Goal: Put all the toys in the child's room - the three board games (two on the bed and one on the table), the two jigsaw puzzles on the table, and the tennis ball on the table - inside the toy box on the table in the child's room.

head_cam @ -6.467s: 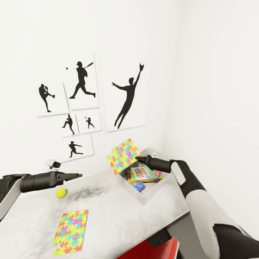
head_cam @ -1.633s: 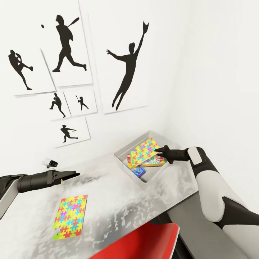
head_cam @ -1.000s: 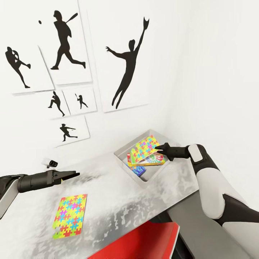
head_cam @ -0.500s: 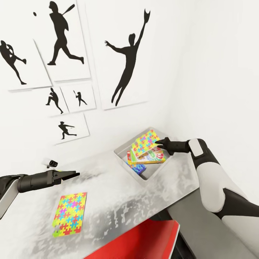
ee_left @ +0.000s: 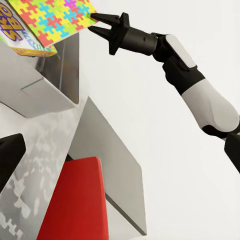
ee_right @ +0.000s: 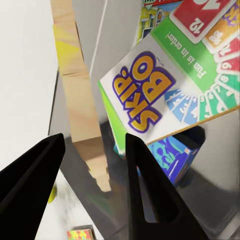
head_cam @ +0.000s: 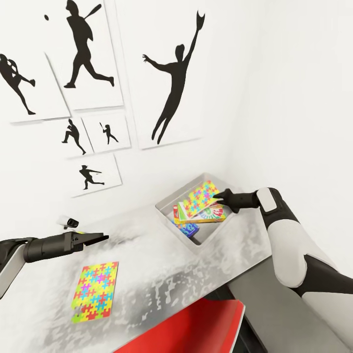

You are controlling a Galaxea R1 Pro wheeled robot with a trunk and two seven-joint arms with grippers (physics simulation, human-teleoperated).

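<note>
Head view shows the toy box (head_cam: 166, 212), a shallow light grey tray with flared sides, standing on the pale grey table (head_cam: 162, 274) close to the corner of the white walls. Leaning in the box is one jigsaw puzzle (head_cam: 198, 196), a thin board of interlocking red, yellow, blue and green pieces, tilted with its upper edge raised toward the right gripper (head_cam: 219, 198). That gripper's two dark fingers stand spread at the puzzle's raised edge; whether they touch the board cannot be told, and the left wrist view gives the same reading (ee_left: 97, 26). Under the puzzle in the box lies a board game (ee_right: 160, 90), yellow and green, lettered "SKIP-BO" in large cartoon letters, with a fan of coloured cards printed on its lid. Beneath that sits a blue box (ee_right: 172, 155), largely covered and not identifiable. A second jigsaw puzzle (head_cam: 95, 291) lies flat on the table, well apart from the toy box, on the left arm's side. The left gripper (head_cam: 100, 239) hangs above the table between that puzzle and the wall, fingers spread wide open and holding nothing. Silhouette posters of ball players (head_cam: 171, 78) hang on the wall behind the toy box. A red surface (head_cam: 196, 328) is cut off below the table edge.
</note>
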